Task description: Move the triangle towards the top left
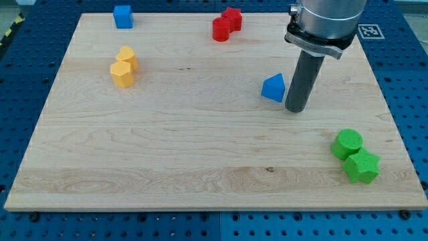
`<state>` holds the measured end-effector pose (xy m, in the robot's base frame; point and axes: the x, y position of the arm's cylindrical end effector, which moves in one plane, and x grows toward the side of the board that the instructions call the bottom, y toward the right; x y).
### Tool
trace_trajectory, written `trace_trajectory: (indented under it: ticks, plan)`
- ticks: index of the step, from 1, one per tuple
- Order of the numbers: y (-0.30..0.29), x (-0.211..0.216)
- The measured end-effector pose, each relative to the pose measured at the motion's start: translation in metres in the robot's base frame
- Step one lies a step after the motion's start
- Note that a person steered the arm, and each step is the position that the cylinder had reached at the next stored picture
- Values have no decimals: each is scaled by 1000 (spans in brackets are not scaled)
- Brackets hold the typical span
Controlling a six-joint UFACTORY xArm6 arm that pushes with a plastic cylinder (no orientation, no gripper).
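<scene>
One rod end, my tip (296, 109), stands on the wooden board (200, 154) just right of the blue triangle (273, 88), nearly touching; it has no jaws and holds nothing. Bare wood stretches from the triangle toward the view's top left, between the red pair (227, 23) and the yellow pair (124, 67).
</scene>
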<state>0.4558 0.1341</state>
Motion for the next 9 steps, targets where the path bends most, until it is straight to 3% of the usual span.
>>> trace_trajectory:
  ticks: [9]
  plan:
    - [-35,-32]
